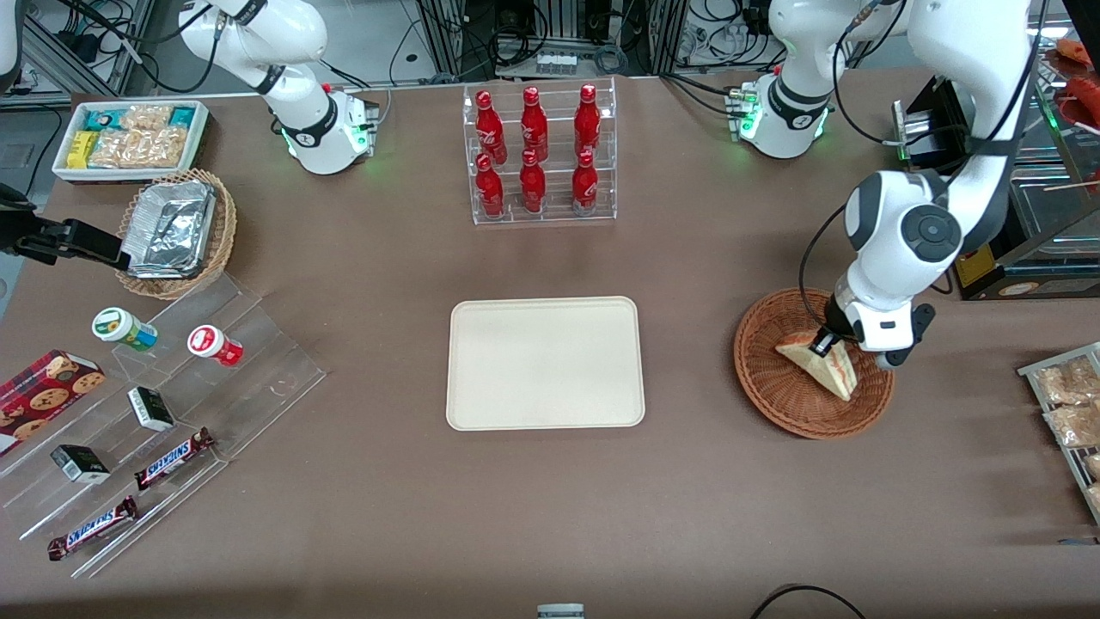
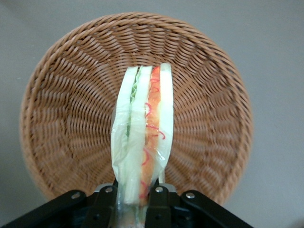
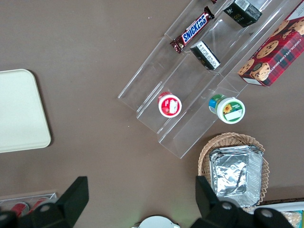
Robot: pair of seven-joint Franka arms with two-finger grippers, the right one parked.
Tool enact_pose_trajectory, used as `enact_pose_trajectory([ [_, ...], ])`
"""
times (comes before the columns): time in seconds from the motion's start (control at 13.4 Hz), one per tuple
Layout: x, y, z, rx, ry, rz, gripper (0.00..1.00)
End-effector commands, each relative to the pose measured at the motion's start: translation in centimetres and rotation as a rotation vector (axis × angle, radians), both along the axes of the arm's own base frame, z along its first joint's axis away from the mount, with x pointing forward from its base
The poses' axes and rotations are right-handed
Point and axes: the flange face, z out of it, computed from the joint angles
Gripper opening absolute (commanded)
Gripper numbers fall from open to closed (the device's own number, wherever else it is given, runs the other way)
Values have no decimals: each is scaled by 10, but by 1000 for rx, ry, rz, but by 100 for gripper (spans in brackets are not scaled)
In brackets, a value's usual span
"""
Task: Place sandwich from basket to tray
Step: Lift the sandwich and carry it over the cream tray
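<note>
The sandwich (image 1: 821, 364), a wrapped white-bread wedge with red and green filling, is held over the reddish-brown wicker basket (image 1: 765, 378) at the working arm's end of the table. My left gripper (image 1: 823, 346) is shut on the sandwich's end above the basket. In the left wrist view the sandwich (image 2: 142, 137) stands edge-on between the black fingers (image 2: 159, 202) of the gripper (image 2: 135, 202), with the basket's bowl (image 2: 71, 118) below it. The cream tray (image 1: 545, 363) lies flat at the table's middle, with nothing on it.
A clear rack of red bottles (image 1: 537, 155) stands farther from the front camera than the tray. A black box (image 1: 988, 215) sits beside the basket. Snack packets on a rack (image 1: 1066, 404) lie at the working arm's end. Tan basket with foil container (image 1: 176, 232) and acrylic shelves with snacks (image 1: 155, 430) lie toward the parked arm's end.
</note>
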Motion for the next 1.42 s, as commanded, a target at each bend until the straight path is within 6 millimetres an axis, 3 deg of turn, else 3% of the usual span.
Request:
enact_pose_trajectory([
  [0.0, 6, -54, 60, 27, 31, -79, 9],
  [0.15, -2, -115, 83, 26, 65, -198, 10],
  [0.3, -19, -178, 94, 2, 49, -312, 10],
  [0.45, -28, -227, 97, -29, 42, -406, 10],
  [0.67, -39, -291, 72, 1, 35, -586, 9],
  [0.9, -52, -377, 52, -38, 22, -707, 10],
  [1.12, -60, -425, 8, -5, 10, -775, 10],
  [1.35, -46, -439, -29, -6, 28, -763, 10],
])
